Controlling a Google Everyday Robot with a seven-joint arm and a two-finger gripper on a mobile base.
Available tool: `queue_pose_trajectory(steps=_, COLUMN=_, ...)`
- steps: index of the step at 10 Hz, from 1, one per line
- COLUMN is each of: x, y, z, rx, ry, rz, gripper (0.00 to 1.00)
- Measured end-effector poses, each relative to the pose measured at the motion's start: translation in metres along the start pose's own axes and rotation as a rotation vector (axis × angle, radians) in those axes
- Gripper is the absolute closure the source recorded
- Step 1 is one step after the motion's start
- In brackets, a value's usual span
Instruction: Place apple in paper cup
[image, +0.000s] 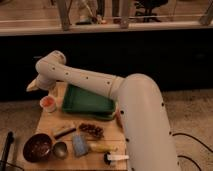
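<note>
The paper cup (48, 108) stands on the wooden table's far left, just left of the green tray. The apple (48, 101) sits inside it, its red-orange top showing in the cup's mouth. My gripper (33, 85) hangs above and slightly left of the cup at the end of the white arm, clear of the cup. It is open and holds nothing.
A green tray (88, 102) lies at the table's back. In front are a dark brown bowl (37, 147), a small metal cup (60, 149), a blue sponge (80, 145), a brown snack (91, 130) and a yellow item (102, 147). The white arm (140, 125) covers the table's right side.
</note>
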Motion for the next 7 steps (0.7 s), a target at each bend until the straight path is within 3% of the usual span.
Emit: queue_pose_trajectory(steps=7, x=0.0020, y=-0.0018, z=-0.0047, rx=0.007, ry=-0.002, rz=-0.005, gripper=0.20)
